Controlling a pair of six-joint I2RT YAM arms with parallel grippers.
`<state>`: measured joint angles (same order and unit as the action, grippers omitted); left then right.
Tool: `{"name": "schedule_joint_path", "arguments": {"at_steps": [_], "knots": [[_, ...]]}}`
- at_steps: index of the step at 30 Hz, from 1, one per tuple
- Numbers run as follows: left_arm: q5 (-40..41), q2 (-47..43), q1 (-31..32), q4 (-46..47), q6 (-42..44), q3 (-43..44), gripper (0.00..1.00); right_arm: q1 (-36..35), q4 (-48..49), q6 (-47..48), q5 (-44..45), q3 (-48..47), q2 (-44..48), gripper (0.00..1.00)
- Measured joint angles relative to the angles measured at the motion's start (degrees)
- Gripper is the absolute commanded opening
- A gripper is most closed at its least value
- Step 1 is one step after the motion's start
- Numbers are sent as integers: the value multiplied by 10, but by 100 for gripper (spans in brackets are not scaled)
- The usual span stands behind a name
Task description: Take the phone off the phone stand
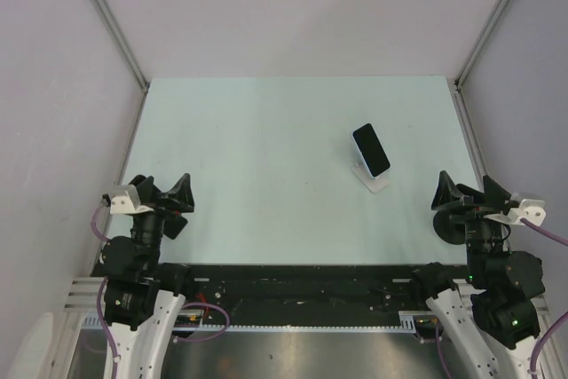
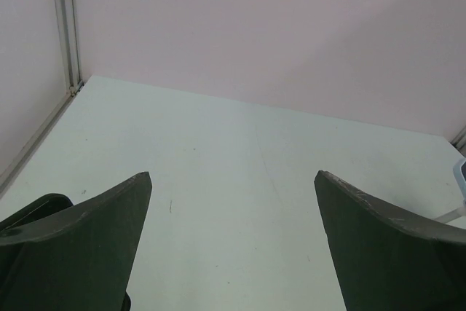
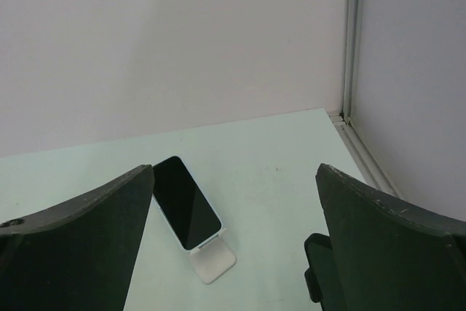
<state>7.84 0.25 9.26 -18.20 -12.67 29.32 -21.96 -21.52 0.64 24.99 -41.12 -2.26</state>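
Two arms rest at the near edge of the pale table. The left gripper and the right gripper are both spread wide, and neither grips anything. The phone leans, dark screen up, on its white phone stand – right of centre, nearer the right gripper, well apart from the left.

phone stand mostly hidden, behind phone
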Motion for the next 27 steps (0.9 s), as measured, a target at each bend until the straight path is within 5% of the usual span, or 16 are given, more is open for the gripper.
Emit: {"name": "schedule_joint_path", "arguments": {"at_steps": [12,27], "knots": [[19,0,0,0,-4,0,100,0,43,2,-72,3,-24,100],[19,40,3,0,-5,14,100,0,113,-50,-285,-85,-393,100]]}}
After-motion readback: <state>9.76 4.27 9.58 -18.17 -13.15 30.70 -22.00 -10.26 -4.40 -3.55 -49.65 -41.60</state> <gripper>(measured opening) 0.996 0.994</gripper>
